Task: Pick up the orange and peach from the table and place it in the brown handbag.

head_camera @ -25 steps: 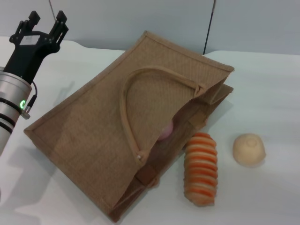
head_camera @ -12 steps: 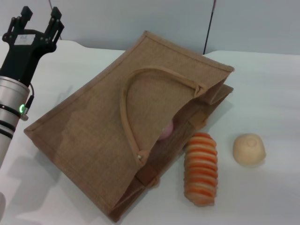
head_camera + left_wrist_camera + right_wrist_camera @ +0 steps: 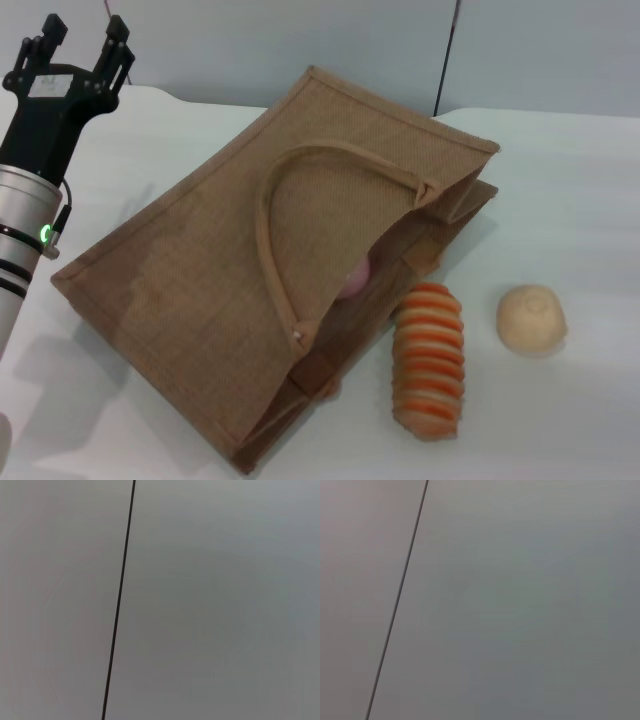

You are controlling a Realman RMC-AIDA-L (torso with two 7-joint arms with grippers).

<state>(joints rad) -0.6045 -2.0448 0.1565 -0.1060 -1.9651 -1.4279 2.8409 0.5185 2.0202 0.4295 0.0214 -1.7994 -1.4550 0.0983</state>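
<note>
Left gripper (image 3: 78,45) has lifted clear behind the brown handbag (image 3: 215,270) — fingers spread, empty — peach (image 3: 357,280) already inside; deposit looks done.

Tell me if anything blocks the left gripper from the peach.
Yes. The peach shows only as a pink patch inside the brown handbag, under its upper burlap side. The left gripper is raised at the table's far left, fingers apart.
</note>
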